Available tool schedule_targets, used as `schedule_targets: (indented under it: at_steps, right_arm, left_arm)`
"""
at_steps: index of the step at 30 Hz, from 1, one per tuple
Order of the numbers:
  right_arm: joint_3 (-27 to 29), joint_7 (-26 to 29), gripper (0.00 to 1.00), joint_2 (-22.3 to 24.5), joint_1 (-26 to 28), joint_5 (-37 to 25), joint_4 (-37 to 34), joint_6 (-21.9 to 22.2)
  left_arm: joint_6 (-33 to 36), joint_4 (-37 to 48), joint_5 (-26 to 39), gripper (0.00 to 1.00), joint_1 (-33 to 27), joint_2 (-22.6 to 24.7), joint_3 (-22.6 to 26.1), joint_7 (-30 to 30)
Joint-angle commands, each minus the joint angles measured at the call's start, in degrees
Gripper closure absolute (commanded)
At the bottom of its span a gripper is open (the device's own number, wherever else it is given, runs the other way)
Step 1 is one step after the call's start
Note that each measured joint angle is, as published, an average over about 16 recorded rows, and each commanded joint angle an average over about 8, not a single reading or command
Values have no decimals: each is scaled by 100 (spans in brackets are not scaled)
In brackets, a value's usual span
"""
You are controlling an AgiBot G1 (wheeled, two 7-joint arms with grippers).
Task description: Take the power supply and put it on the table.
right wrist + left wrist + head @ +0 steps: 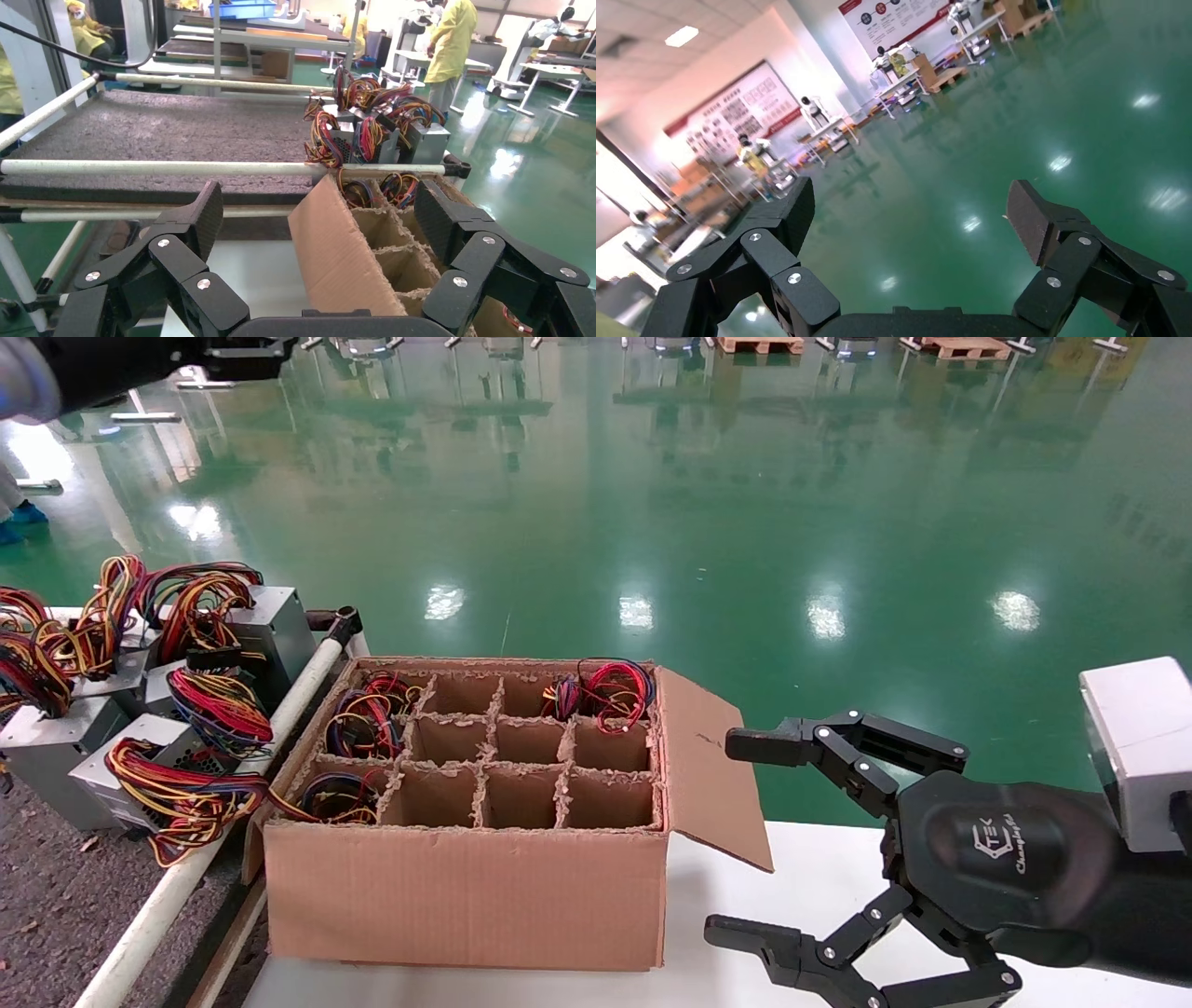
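Several grey power supplies [270, 626] with red, yellow and black wire bundles stand on the dark speckled table [37, 896] at the left, behind its white tube rail [186, 877]. More wire bundles [605, 691] [368, 710] [340, 794] stick out of cells of the cardboard box; their cases are hidden. My right gripper [736, 837] [318, 210] is open and empty, just right of the box's open flap, pointing towards it. My left gripper [912, 207] is open and empty, raised high at the far left, facing the green floor.
The brown cardboard box [466, 896] with dividers sits on the white tabletop [810, 887], its right flap [708, 766] folded outward towards my right gripper. Most cells hold nothing. In the right wrist view the left part of the table [162, 133] stretches bare beyond the rail [176, 167].
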Motion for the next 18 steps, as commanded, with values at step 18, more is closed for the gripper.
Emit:
schedule_targets:
  at_steps: [18]
  right_arm:
    - [0,0,0,0,-1,2,-1,1]
  left_arm:
    - [573,-1450,-676,0,1113,-381,-177,-1187]
